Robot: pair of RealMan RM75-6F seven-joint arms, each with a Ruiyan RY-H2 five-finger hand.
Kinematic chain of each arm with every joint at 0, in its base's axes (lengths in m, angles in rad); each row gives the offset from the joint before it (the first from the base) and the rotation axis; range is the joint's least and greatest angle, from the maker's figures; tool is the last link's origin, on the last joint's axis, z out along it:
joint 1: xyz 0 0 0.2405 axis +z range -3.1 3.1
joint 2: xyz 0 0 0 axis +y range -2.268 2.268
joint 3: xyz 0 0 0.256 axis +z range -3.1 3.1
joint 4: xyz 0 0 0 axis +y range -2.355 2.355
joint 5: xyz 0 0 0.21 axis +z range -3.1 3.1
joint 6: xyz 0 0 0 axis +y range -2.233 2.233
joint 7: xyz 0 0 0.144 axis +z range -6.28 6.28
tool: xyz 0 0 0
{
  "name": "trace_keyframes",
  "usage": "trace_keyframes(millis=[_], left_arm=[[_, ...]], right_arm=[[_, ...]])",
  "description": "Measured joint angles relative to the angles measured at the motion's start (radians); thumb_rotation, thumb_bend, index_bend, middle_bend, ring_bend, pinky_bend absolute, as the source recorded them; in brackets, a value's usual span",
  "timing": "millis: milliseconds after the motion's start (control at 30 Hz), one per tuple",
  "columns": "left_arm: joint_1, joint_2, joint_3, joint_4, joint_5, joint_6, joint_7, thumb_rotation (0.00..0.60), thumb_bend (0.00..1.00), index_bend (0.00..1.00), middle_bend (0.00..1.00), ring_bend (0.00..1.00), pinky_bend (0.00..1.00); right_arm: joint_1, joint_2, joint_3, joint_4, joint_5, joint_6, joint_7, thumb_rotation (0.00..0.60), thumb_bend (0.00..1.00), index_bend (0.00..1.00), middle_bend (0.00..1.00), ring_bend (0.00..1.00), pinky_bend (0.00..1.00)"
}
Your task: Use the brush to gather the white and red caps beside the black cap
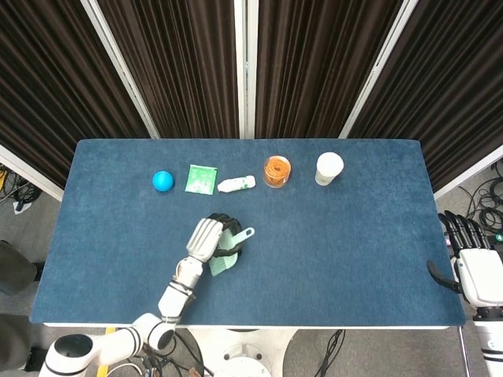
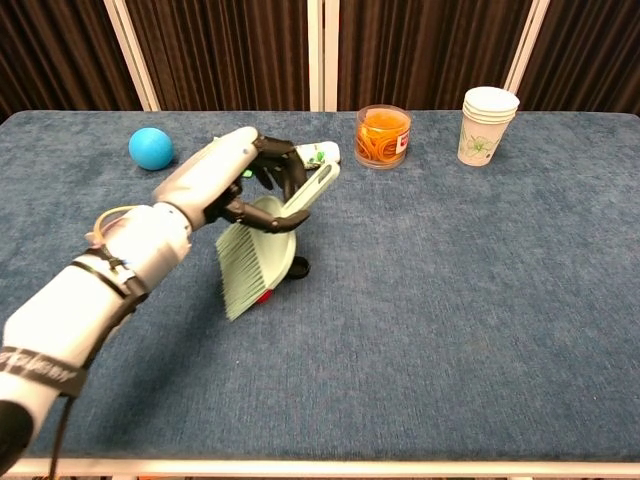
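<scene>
My left hand (image 1: 209, 236) (image 2: 232, 173) grips the pale green brush (image 2: 258, 257) (image 1: 225, 259) by its handle, bristles pointing down at the cloth near the table's middle. In the chest view the red cap (image 2: 264, 296) peeks out at the bristle tips, and the black cap (image 2: 299, 268) shows just right of the brush head. The white cap is hidden behind the brush. In the head view the hand and brush cover all three caps. My right hand (image 1: 474, 263) hangs off the table's right edge, holding nothing, fingers extended.
Along the back of the blue table (image 1: 354, 251) stand a blue ball (image 1: 163, 181), a green packet (image 1: 201, 178), a lying white bottle (image 1: 236, 184), an orange-filled jar (image 1: 277, 170) and stacked paper cups (image 1: 329, 168). Dark curtains hang behind.
</scene>
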Motion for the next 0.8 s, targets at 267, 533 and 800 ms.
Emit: trace_keyframes(millis=[267, 533, 800], left_arm=[[-0.075, -0.052, -0.058, 0.07, -0.019, -0.015, -0.002, 0.6, 0.44, 0.55, 0.61, 0.4, 0.37], [-0.058, 0.031, -0.048, -0.014, -0.022, -0.016, -0.021, 0.6, 0.44, 0.55, 0.6, 0.4, 0.37], [-0.011, 0.323, 0.02, -0.227, -0.006, -0.07, 0.018, 0.6, 0.45, 0.55, 0.6, 0.4, 0.34]], right_arm=[[-0.006, 0.004, 0.0, 0.001, 0.004, 0.005, 0.004, 0.6, 0.22, 0.0, 0.05, 0.0, 0.0], [-0.009, 0.005, 0.001, 0.011, 0.002, 0.01, 0.017, 0.6, 0.22, 0.0, 0.05, 0.0, 0.0], [-0.006, -0.004, 0.0, 0.025, -0.008, 0.009, 0.031, 0.6, 0.22, 0.0, 0.05, 0.0, 0.0]])
